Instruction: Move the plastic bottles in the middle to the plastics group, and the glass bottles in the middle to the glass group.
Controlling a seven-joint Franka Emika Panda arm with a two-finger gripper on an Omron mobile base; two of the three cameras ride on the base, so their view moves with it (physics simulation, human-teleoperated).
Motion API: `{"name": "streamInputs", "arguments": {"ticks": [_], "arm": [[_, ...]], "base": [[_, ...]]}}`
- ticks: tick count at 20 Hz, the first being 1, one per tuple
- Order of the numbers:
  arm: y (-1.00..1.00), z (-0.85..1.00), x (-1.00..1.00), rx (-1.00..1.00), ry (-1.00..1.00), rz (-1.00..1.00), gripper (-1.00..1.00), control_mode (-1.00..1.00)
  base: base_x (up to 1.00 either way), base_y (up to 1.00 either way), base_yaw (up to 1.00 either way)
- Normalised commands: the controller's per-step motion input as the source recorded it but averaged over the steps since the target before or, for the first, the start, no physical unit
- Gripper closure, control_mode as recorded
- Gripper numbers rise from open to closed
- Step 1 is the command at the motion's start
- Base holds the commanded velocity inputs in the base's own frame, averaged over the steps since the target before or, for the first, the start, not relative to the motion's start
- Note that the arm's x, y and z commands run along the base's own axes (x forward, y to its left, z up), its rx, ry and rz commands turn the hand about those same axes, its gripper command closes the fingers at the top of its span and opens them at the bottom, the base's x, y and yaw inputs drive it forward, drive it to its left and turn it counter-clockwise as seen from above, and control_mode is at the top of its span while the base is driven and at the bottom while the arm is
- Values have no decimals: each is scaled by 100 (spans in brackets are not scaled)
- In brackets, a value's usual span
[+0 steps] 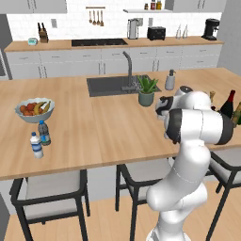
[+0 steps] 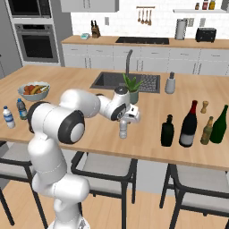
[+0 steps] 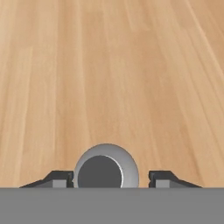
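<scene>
Hand view: pale-grey water bottle (image 3: 106,168) between the spread jaws, a visible gap only on the right side, upright on the counter (image 3: 109,65).

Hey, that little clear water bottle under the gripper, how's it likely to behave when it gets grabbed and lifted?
The small clear water bottle looks thin-walled and empty, so probably light and a bit squashy. It stands upright, narrow for its height, so a sideways nudge may tip it. Its round, smooth body could slip or roll between the fingertips.

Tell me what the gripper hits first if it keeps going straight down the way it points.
The clear bottle standing upright right under the gripper, between its fingertips. Its top sits between the open jaws, so going on would likely slide them down around it; below it lies the wooden counter.
</scene>
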Motion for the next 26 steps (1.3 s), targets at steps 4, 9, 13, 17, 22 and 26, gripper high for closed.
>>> {"name": "streamInputs", "arguments": {"ticks": [4, 9, 13, 17, 22, 26], "arm": [[0, -1, -1, 0, 0, 0, 100, -100], [11, 12, -27, 2, -8, 5, 100, -100], [75, 31, -28, 0, -2, 19, 100, -100], [100, 50, -15, -3, 0, 27, 100, -100], [100, 31, 0, -3, 0, 33, 100, -100], [100, 12, 0, 0, 0, 43, 100, -100]], "base": [[0, 0, 0], [0, 0, 0], [0, 0, 0], [0, 0, 0], [0, 0, 0], [0, 0, 0]]}}
